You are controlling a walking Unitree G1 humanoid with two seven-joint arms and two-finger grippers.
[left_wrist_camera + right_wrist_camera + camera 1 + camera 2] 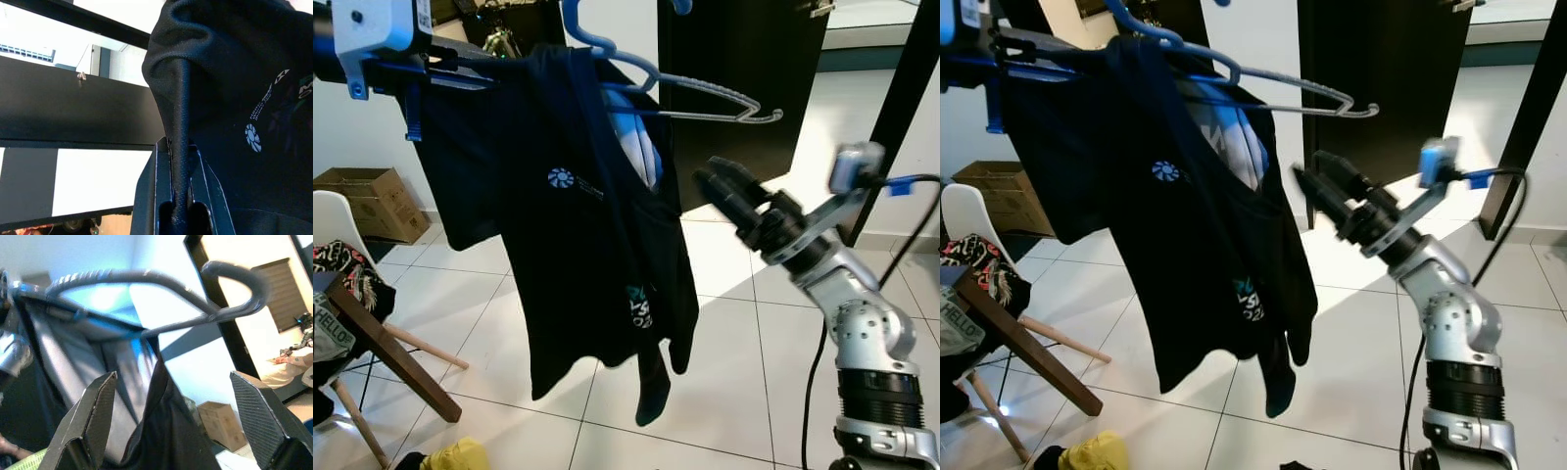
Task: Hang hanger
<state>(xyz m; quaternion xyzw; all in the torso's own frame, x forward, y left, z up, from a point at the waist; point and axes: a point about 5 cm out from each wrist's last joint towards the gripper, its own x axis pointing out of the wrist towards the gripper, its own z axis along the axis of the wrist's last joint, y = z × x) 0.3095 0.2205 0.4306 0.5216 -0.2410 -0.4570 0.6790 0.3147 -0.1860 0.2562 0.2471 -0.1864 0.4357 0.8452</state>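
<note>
A light blue plastic hanger (pixel 658 81) rides high in the head views, carrying a black shirt with a small white round logo (pixel 582 225). One end of the hanger is held up at the robot's upper left by the left gripper (pixel 179 186). The left wrist view shows what the head views do not: its two black fingers pressed together on a fabric-covered bar of the hanger, shirt cloth bunched between them. The right gripper (pixel 724 181) reaches in from the right, just beside the shirt's edge and below the hanger's free end. Its wrist view shows the fingers (pixel 93 416) spread wide, with the hanger's curved end above them and nothing pinched. A brown cardboard box (pixel 374 204) stands on the white tiled floor (pixel 754 392) by the wall; what it holds cannot be seen.
</note>
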